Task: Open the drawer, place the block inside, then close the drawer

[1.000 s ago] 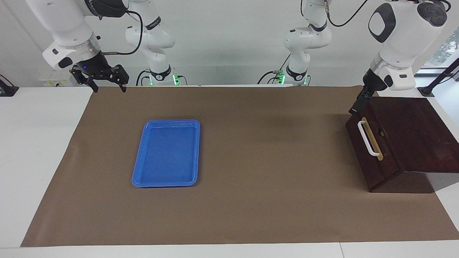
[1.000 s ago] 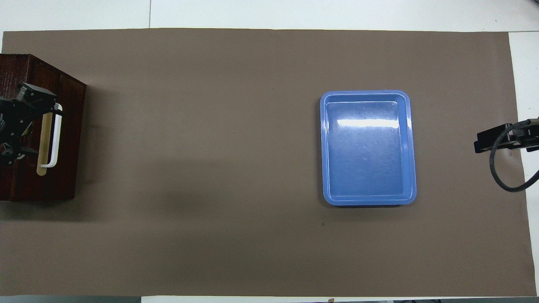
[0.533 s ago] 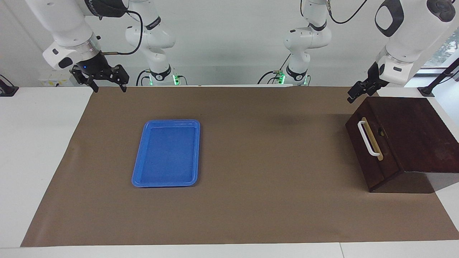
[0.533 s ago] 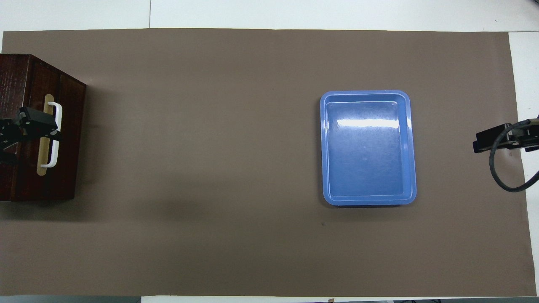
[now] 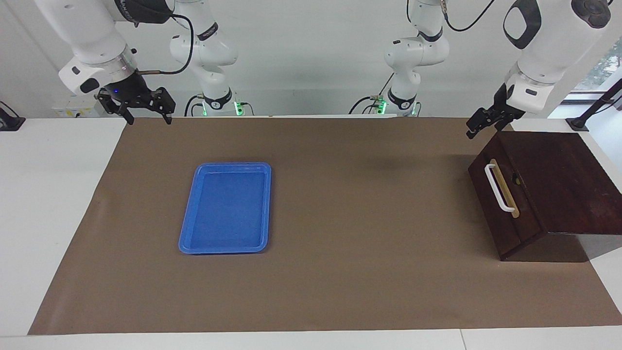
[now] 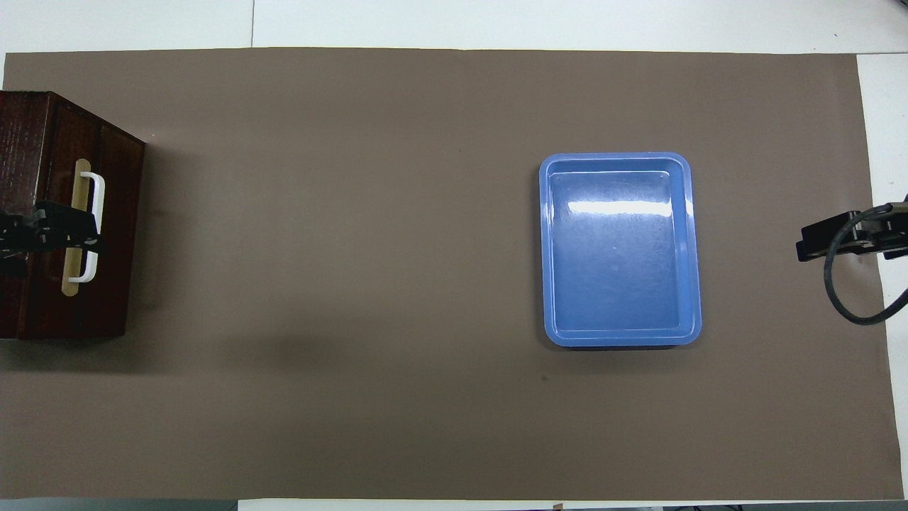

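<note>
The drawer (image 5: 505,204) is shut in the dark brown wooden box (image 5: 559,175) at the left arm's end of the table. Its white bar handle (image 5: 499,188) lies on a tan strip. My left gripper (image 5: 474,129) hangs in the air over the box's front edge and touches nothing. From overhead it (image 6: 71,233) covers the middle of the handle (image 6: 96,191). My right gripper (image 5: 148,119) is open and empty, waiting raised over the mat's edge at the right arm's end. The yellow block is not in view.
A blue plastic tray (image 5: 187,233) lies empty on the brown mat toward the right arm's end; it also shows overhead (image 6: 546,248). The brown mat (image 5: 364,218) covers most of the table between tray and box.
My left gripper has turned and shifted a little above the handle, toward its middle. The drawer stays shut. The right arm has barely moved.
</note>
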Controlling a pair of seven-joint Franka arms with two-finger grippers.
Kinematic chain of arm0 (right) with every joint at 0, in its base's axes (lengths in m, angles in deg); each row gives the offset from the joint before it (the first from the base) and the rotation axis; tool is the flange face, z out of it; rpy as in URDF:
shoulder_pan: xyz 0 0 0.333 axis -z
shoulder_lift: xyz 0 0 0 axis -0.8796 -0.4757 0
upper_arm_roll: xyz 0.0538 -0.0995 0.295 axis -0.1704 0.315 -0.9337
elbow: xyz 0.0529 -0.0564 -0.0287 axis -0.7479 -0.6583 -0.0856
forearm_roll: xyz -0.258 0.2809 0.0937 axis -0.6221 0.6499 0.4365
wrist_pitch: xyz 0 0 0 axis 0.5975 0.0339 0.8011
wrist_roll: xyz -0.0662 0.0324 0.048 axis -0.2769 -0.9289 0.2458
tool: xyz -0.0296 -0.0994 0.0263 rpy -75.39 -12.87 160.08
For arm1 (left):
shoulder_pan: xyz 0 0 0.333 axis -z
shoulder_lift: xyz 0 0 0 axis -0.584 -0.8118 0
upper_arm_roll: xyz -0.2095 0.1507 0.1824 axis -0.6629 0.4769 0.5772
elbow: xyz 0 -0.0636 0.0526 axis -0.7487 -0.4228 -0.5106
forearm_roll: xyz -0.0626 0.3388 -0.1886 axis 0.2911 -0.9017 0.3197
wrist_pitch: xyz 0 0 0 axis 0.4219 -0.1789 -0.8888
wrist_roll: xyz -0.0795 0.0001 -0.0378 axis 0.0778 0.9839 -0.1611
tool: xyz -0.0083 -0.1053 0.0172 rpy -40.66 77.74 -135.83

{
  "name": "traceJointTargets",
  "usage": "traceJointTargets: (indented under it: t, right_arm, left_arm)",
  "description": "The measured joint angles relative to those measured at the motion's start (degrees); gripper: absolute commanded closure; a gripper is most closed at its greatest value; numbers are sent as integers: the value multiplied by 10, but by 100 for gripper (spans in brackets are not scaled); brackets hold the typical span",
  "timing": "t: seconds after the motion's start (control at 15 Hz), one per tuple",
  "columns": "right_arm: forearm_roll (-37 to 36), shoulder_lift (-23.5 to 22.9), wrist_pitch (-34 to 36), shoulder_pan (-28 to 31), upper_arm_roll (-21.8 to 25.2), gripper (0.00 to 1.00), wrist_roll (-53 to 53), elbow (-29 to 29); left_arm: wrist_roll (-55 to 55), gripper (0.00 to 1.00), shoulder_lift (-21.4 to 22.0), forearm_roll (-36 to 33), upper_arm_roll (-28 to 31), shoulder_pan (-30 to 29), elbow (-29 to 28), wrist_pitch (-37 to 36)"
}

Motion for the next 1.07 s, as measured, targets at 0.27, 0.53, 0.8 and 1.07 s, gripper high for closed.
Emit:
traceJointTargets:
  t: [0.27, 0.53, 0.8, 1.07]
  right_arm:
    - [0, 0, 0, 0, 0, 0, 0, 0]
    - [0, 0, 0, 0, 0, 0, 0, 0]
    - [0, 0, 0, 0, 0, 0, 0, 0]
    - [0, 0, 0, 0, 0, 0, 0, 0]
  left_arm:
    - [-51, 0, -9, 0, 0, 6, 14, 0]
    - [-63, 0, -13, 0, -2, 11, 15, 0]
    - [-102, 0, -14, 0, -2, 13, 15, -5]
    - [-120, 0, -14, 0, -1, 13, 15, -8]
